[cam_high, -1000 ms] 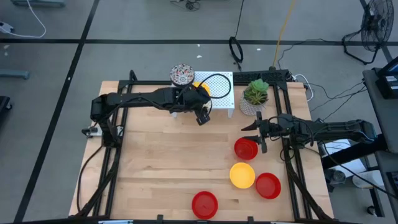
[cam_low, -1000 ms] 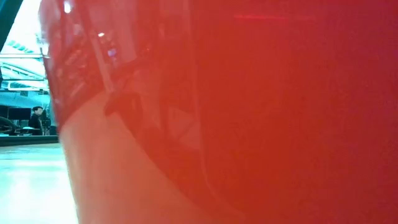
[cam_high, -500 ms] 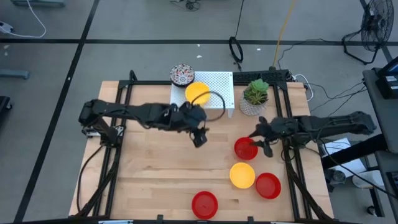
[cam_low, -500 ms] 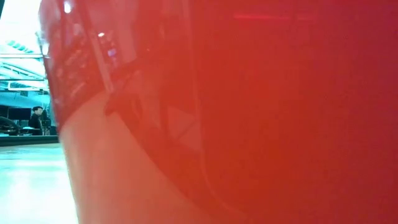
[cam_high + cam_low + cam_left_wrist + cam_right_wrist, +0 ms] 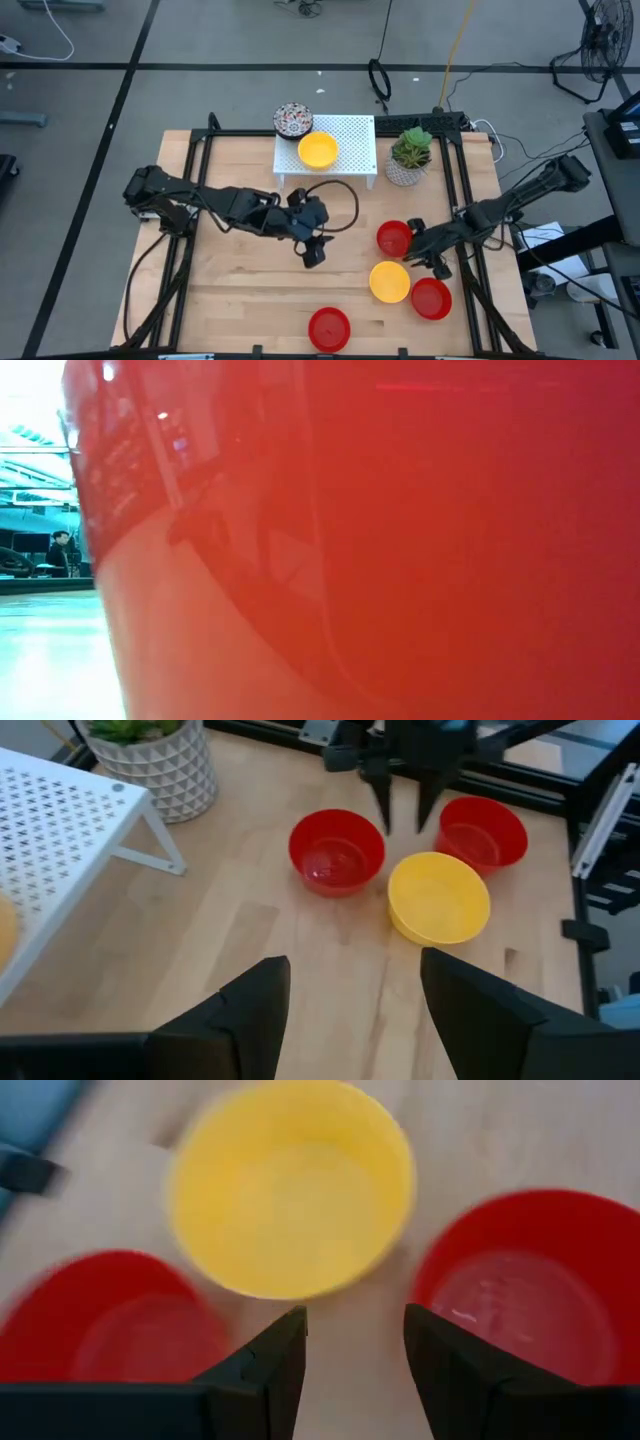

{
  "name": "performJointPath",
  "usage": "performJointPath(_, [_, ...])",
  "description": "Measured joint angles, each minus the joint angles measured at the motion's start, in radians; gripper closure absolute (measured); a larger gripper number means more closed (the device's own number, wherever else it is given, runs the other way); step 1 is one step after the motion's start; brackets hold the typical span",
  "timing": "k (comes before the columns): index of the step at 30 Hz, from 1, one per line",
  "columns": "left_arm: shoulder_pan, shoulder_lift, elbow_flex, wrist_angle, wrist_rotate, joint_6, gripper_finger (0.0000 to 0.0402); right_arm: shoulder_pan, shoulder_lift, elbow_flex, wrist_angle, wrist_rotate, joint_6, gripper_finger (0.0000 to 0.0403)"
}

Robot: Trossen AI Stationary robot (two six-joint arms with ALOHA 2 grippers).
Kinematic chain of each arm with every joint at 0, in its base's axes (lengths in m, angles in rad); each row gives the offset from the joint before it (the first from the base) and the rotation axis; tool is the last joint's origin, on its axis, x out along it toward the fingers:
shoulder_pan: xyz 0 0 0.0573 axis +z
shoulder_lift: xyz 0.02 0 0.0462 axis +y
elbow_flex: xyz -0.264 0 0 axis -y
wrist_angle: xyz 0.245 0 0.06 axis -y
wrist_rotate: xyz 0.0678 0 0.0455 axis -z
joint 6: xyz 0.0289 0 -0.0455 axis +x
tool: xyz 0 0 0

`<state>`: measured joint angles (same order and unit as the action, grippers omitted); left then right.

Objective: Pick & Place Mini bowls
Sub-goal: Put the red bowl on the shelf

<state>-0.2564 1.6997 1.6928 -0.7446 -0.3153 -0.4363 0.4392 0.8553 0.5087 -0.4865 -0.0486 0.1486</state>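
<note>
The left gripper (image 5: 313,252) hangs over bare wood near the middle of the table (image 5: 240,290), fingers spread and empty; its wrist view shows the two dark fingers (image 5: 255,1010) apart with nothing between them

The right gripper (image 5: 424,256) is low over the cluster of bowls on the right side of the table, fingers parted and holding nothing. It sits between three bowls: a red bowl (image 5: 394,238) on the rack side, a yellow bowl (image 5: 389,282) in front, and a second red bowl (image 5: 431,298) touching or just beside the yellow one. Its wrist view looks down on the same three, with the yellow bowl (image 5: 290,1185) straight ahead of the gap and a red one at each side

A third red bowl (image 5: 329,327) sits alone at the near edge and fills the low view (image 5: 400,540)

On the white rack (image 5: 350,135) at the far side lies another yellow bowl (image 5: 318,150). A patterned bowl (image 5: 292,119) sits at the rack's left corner. A potted plant (image 5: 409,153) stands just right of the rack
</note>
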Motion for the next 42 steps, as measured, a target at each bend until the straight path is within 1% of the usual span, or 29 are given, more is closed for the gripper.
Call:
performJointPath(6, [-0.017, 0.000, 0.000, 0.000, -0.001, -0.041, 0.0172, 0.001, 0.133, 0.000, 0.004, 0.127, 0.007, 0.0248])
performJointPath(8, [-0.021, 0.000, 0.000, 0.000, -0.001, -0.045, 0.0172, 0.001, 0.173, 0.000, 0.004, 0.151, 0.007, 0.0248])
performJointPath(13, [-0.034, 0.000, 0.000, 0.000, -0.001, -0.045, 0.0172, 0.001, 0.256, 0.000, 0.012, 0.157, 0.018, 0.0248])
performJointPath(15, [-0.037, 0.000, 0.000, 0.000, -0.001, -0.045, 0.0172, 0.001, 0.277, 0.000, 0.020, 0.155, 0.028, 0.0256])
performJointPath(18, [-0.045, 0.000, 0.000, 0.000, -0.001, -0.045, 0.0172, 0.001, 0.301, 0.000, 0.020, 0.154, 0.030, 0.0289])
performJointPath(20, [-0.049, 0.000, 0.000, 0.000, -0.001, -0.045, 0.0172, 0.001, 0.307, 0.000, 0.020, 0.153, 0.032, 0.0326])
performJointPath(22, [-0.053, 0.000, 0.000, 0.000, -0.001, -0.045, 0.0172, 0.001, 0.306, 0.000, 0.021, 0.155, 0.053, 0.0371])
performJointPath(23, [-0.055, 0.000, 0.000, 0.000, -0.001, -0.045, 0.0172, 0.001, 0.303, 0.000, 0.023, 0.158, 0.067, 0.0386])
performJointPath(24, [-0.057, 0.000, 0.000, 0.000, -0.001, -0.045, 0.0172, 0.001, 0.297, 0.000, 0.023, 0.160, 0.078, 0.0393])
performJointPath(26, [-0.061, 0.000, 0.000, 0.000, -0.001, -0.045, 0.0172, 0.001, 0.288, 0.009, 0.016, 0.158, 0.101, 0.0394])
performJointPath(29, [-0.067, 0.000, 0.000, 0.000, -0.001, -0.045, 0.0172, 0.001, 0.266, 0.058, -0.009, 0.163, 0.108, 0.0400])
performJointPath(33, [-0.067, 0.000, 0.000, 0.000, 0.000, -0.044, 0.0172, -0.001, 0.246, 0.178, -0.066, 0.245, 0.068, 0.0401])
performJointPath(36, [-0.067, 0.000, 0.000, 0.000, 0.000, -0.045, 0.0172, -0.025, 0.245, 0.272, -0.130, 0.288, -0.005, 0.0401])
performJointPath(39, [-0.067, 0.000, 0.000, 0.000, 0.000, -0.046, 0.0172, -0.099, 0.245, 0.356, -0.197, 0.313, -0.023, 0.0401])
performJointPath(42, [-0.068, 0.000, 0.000, 0.000, 0.000, -0.048, 0.0172, -0.217, 0.245, 0.422, -0.214, 0.310, -0.053, 0.0401])
